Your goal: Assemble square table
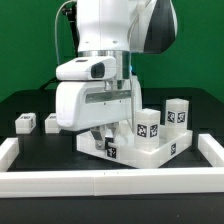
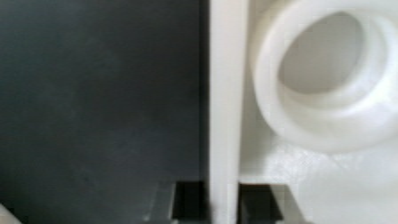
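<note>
Near the middle of the black tabletop [image 1: 40, 148], the square table [image 1: 152, 152] lies flat with two upright leg blocks [image 1: 147, 125] on it. The fingers [image 2: 189, 203] are clamped on its raised rim [image 2: 224, 90], one on each side, beside a round socket [image 2: 329, 60]. Two loose leg blocks [image 1: 25, 122] sit apart toward the exterior view's left, behind the open end of the white border rail [image 1: 100, 183].

You have bright, even light from above in the exterior view: the square table [image 1: 160, 150] reads clean white against the dark bench [image 1: 45, 145], with a soft shadow on it beneath the arm [image 1: 110, 40]. Your wrist view is soft and out of focus, and the square table [image 2: 329, 110] there is nearly blown out.
</note>
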`<action>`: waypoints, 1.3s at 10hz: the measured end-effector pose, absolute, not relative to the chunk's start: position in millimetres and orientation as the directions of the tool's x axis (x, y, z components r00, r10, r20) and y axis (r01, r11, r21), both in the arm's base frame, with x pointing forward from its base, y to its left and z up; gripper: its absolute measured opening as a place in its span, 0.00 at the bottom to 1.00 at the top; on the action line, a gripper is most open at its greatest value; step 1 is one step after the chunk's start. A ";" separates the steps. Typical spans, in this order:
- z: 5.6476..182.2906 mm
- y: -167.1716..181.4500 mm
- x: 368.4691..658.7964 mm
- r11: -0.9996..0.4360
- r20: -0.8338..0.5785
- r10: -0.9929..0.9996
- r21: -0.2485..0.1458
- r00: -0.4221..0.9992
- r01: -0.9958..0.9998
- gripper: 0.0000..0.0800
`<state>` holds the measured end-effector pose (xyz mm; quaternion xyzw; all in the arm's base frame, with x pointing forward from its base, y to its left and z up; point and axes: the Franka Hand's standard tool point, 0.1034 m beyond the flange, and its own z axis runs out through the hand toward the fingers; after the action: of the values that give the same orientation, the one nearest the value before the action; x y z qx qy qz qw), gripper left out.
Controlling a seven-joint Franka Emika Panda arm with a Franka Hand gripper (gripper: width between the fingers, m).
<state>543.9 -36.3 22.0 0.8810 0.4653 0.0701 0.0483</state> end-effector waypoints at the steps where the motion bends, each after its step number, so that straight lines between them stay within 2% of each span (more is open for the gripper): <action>1: 22.0 -37.0 544.0 -0.523 0.069 0.852 0.155 0.519 0.838 0.08; 6: 22.0 -40.5 543.9 -0.316 0.019 0.948 0.170 0.318 0.933 0.09; 9: 23.2 -32.7 546.5 -0.108 -0.028 0.993 0.177 0.114 0.978 0.09; 10: 24.4 -28.9 549.1 -0.032 -0.046 0.998 0.172 0.040 0.985 0.09; 12: 27.1 -17.9 559.0 0.081 -0.076 0.994 0.118 -0.072 0.990 0.09; 13: 29.0 -12.5 565.3 0.142 -0.085 0.987 0.112 -0.133 0.983 0.08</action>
<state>565.3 -12.5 29.0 0.6548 0.7525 0.0144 0.0692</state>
